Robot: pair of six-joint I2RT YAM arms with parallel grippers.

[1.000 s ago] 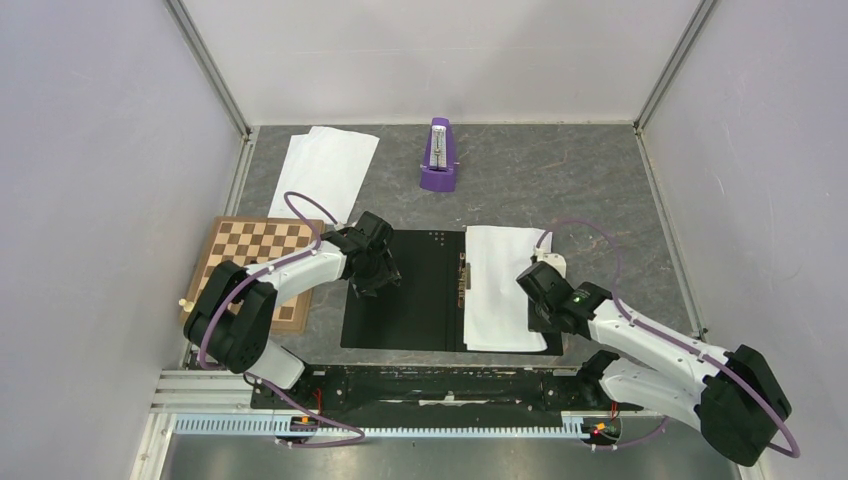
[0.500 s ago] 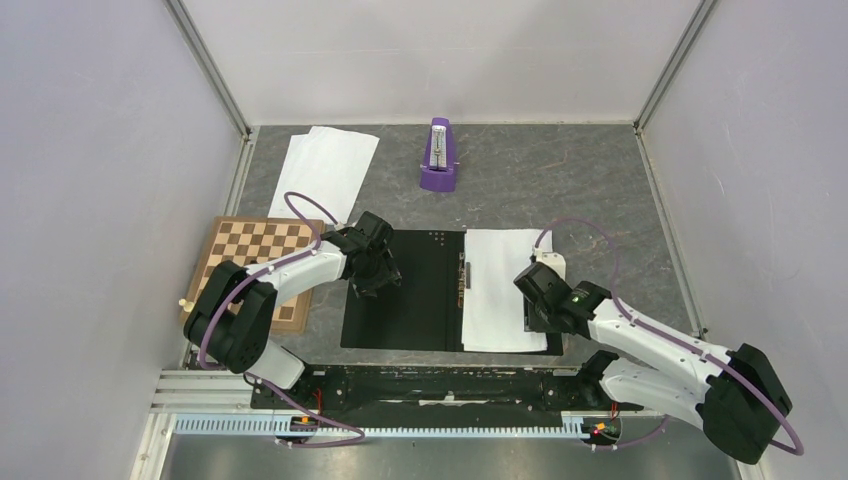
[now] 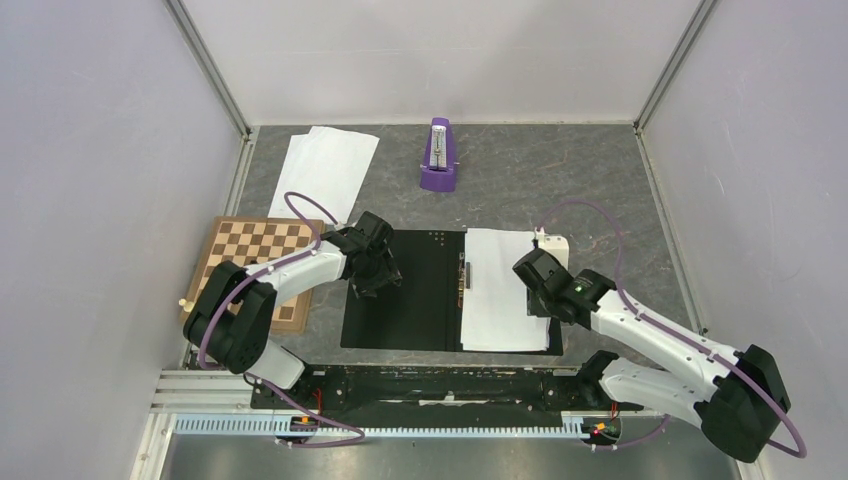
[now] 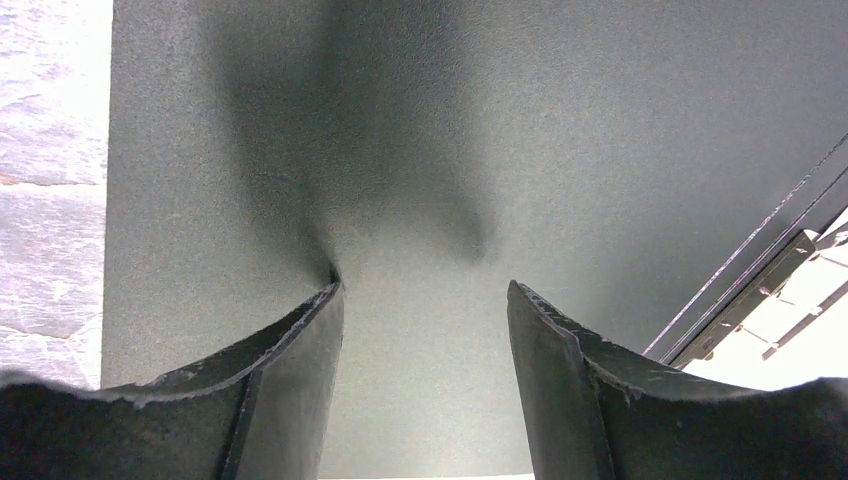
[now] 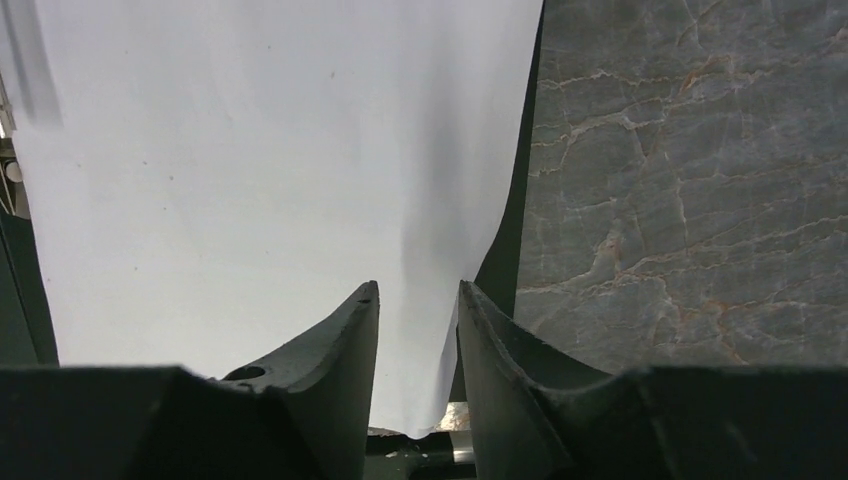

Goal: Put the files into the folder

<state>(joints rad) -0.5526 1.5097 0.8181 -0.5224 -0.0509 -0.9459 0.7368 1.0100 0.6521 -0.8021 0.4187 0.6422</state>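
Hovering over the sheet's (image 3: 495,290) three-o'clock edge, the right gripper (image 5: 418,288), narrowly parted, faces the folder's (image 3: 400,300) spine clip (image 3: 463,275) at nine o'clock; the left gripper (image 4: 420,285) sits splayed.

My left arm (image 3: 300,268) and right arm (image 3: 655,338) white-shelled, black-jointed, purple cables (image 3: 300,198) looping over them, my left tool (image 4: 423,287) and right tool (image 5: 418,287) dark wedges, ragged-edged

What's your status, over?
Left gripper open, down on folder left half. Right gripper barely open at sheet right edge. Sheet lies on folder right half; other files far-left on table. Nothing blocking.
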